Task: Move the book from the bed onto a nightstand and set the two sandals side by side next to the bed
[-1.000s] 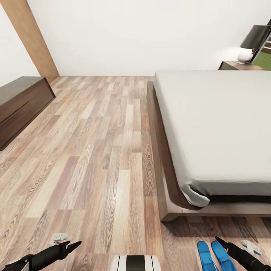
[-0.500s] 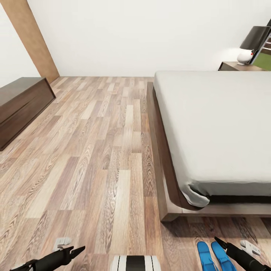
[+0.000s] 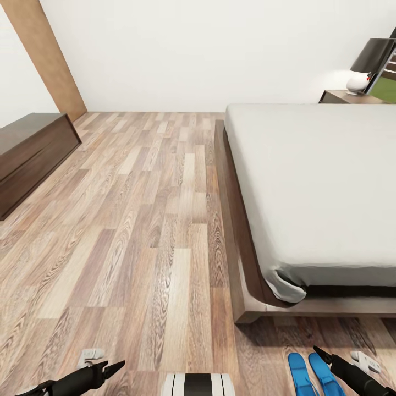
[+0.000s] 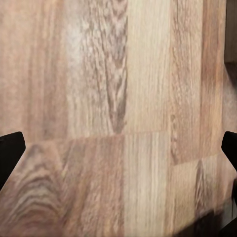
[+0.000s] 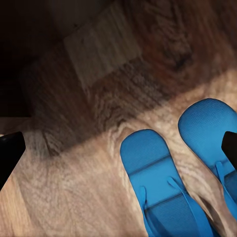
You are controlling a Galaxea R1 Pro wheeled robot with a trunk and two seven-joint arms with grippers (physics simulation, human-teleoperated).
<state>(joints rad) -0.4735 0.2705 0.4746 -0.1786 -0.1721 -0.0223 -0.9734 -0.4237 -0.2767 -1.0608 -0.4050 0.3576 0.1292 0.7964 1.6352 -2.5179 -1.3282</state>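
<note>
Two blue sandals (image 3: 313, 374) lie side by side on the floor (image 3: 137, 231) near the foot corner of the bed (image 3: 308, 192). Right pincer (image 5: 118, 148) hangs released just above them; left pincer (image 4: 118, 148) released over bare planks. Risk: a low sweep nudges one sandal askew. Book not located

Two flat bright blue sandals (image 3: 314, 375) lie beside one wide dark-framed bed (image 3: 308, 198); by the bed's far end, one dark wooden nightstand (image 3: 349, 97) carries one black-shaded lamp (image 3: 371, 60).
</note>
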